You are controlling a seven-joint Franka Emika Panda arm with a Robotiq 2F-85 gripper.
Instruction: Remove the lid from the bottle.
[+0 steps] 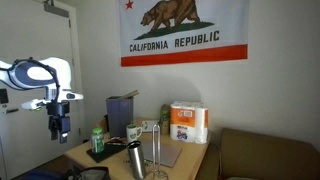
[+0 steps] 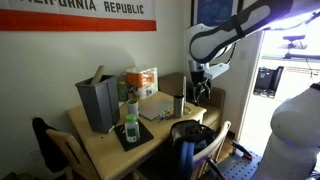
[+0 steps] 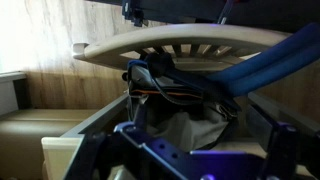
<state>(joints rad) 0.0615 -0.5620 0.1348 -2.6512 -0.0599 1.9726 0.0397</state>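
Lid [image 1: 98,130] is on, seated on the neck of the bottle [image 1: 98,142]; nothing of the task is done yet. The bottle stands upright on a dark mat [image 2: 143,138] at the left end of the table [image 1: 190,157] in an exterior view, which is the end closest to the arm. My guess is the mat is there for grip and the open corner gives a clear approach from above.

Neighbours:
- grey bin [image 1: 120,114] just behind the bottle, toward the wall
- steel flask [image 1: 134,160] to its right and nearer, apart from it, not the target
- paper towel pack [image 1: 188,122] far right, out of the way

Gripper [image 1: 60,127] hangs fingers-down off the left end of the table, higher than the lid, touching nothing. Jaws: wide open. They show spread in one exterior view, and the wrist view is blurred and shows only a pale chair back [image 3: 170,45] with an open bag [image 3: 170,85] under it. No bottle shows in the wrist view, so the gripper isn't lined up.

Next move as I read it is to traverse right over the lid, drop, clamp, then twist or pull.

Risk: there is one arm and nothing braces the bottle. It looks like light plastic, so it could spin or tip with the lid.
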